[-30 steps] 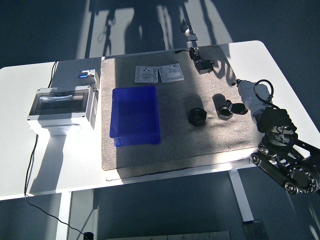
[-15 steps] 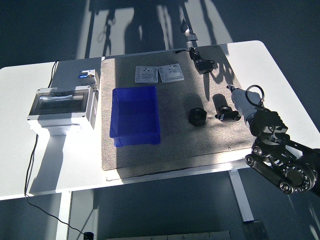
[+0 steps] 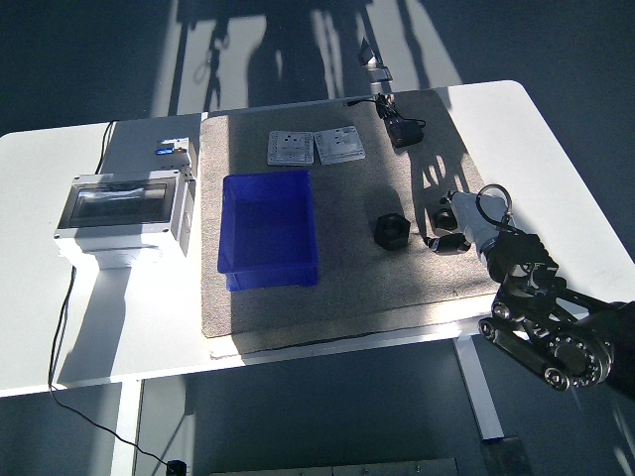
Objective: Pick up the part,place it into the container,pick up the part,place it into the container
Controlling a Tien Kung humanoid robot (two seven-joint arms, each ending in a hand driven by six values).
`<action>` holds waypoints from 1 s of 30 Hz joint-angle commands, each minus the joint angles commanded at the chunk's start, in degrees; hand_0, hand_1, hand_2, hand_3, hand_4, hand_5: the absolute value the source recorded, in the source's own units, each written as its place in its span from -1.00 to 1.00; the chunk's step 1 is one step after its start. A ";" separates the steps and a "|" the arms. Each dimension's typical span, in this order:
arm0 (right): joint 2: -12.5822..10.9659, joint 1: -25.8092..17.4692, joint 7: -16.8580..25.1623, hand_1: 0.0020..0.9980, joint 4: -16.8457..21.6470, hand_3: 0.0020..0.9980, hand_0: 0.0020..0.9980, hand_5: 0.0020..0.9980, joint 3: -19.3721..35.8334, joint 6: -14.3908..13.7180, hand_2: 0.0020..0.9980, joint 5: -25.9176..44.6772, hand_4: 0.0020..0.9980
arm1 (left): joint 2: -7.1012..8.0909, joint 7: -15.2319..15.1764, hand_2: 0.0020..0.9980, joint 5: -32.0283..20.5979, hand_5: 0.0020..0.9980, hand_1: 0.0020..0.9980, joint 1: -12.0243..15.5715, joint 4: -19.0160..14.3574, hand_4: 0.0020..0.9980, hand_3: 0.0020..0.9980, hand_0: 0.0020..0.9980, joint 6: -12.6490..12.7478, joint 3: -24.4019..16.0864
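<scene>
First pick under way: right hand over a small dark part, finger state indiscernible, possibly touching. Next: secure it, carry to blue bin.

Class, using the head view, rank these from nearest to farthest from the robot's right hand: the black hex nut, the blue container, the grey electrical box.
From the right hand:
1. Black hex nut, just to its left on the mat.
2. Blue container, on the left part of the mat, farther left.
3. Grey electrical box, at the table's left side.
</scene>
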 joint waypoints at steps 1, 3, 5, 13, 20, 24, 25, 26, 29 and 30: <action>0.04 -0.01 0.03 0.23 -0.18 0.39 -0.02 -0.59 -0.07 -0.40 0.23 -0.24 0.20 | 0.00 -0.04 0.33 0.03 1.00 0.39 -0.01 0.00 0.81 -0.25 0.40 0.01 -0.01; 0.09 -0.03 -0.01 0.17 -0.47 0.35 -0.10 -0.87 -0.20 -0.90 0.19 -0.71 -0.20 | -0.01 -0.09 0.33 0.14 1.00 0.39 -0.05 0.00 0.81 -0.25 0.41 0.02 -0.04; 0.01 -0.06 -0.11 0.17 -0.59 0.35 -0.10 -0.87 -0.29 -1.11 0.19 -1.12 -0.20 | 0.00 -0.06 0.33 0.37 1.00 0.39 -0.09 0.00 0.81 -0.25 0.41 -0.03 -0.11; -0.42 0.19 0.35 0.16 -1.30 0.36 -0.12 -0.99 -0.66 -3.17 0.23 -1.42 -0.39 | 0.06 0.11 0.33 1.02 1.00 0.39 -0.20 0.00 0.81 -0.25 0.40 -0.04 -0.22; -0.71 1.01 3.30 0.11 -0.57 0.38 -0.13 -1.00 -1.35 -9.31 0.24 0.45 -0.46 | 0.13 0.01 0.33 1.24 1.00 0.39 -0.05 0.00 0.80 -0.25 0.41 0.09 -0.12; -0.73 2.33 7.57 0.08 1.03 0.39 -0.15 -1.00 -4.82 -14.88 0.22 6.56 -0.49 | -0.03 -0.11 0.33 0.83 1.00 0.39 0.07 0.00 0.79 -0.24 0.41 0.28 0.07; -0.60 2.79 8.91 0.08 1.78 0.39 -0.15 -1.00 -6.02 -16.56 0.22 8.75 -0.49 | -0.07 -0.14 0.33 0.72 1.00 0.39 0.10 0.00 0.79 -0.24 0.41 0.34 0.12; -0.39 3.21 10.06 0.08 2.54 0.39 -0.15 -1.00 -7.05 -17.94 0.22 10.61 -0.49 | -0.10 -0.16 0.33 0.66 1.00 0.39 0.10 0.00 0.79 -0.24 0.41 0.38 0.15; 0.75 4.65 13.87 0.07 5.55 0.40 -0.12 -1.00 -10.60 -21.92 0.23 15.75 -0.48 | -0.16 -0.19 0.33 0.83 1.00 0.39 0.05 0.00 0.79 -0.24 0.41 0.47 0.08; 1.21 5.21 15.14 0.07 6.72 0.40 -0.12 -1.00 -11.88 -22.70 0.23 17.11 -0.48 | -0.17 -0.19 0.33 0.94 1.00 0.39 0.04 0.00 0.79 -0.24 0.41 0.49 0.05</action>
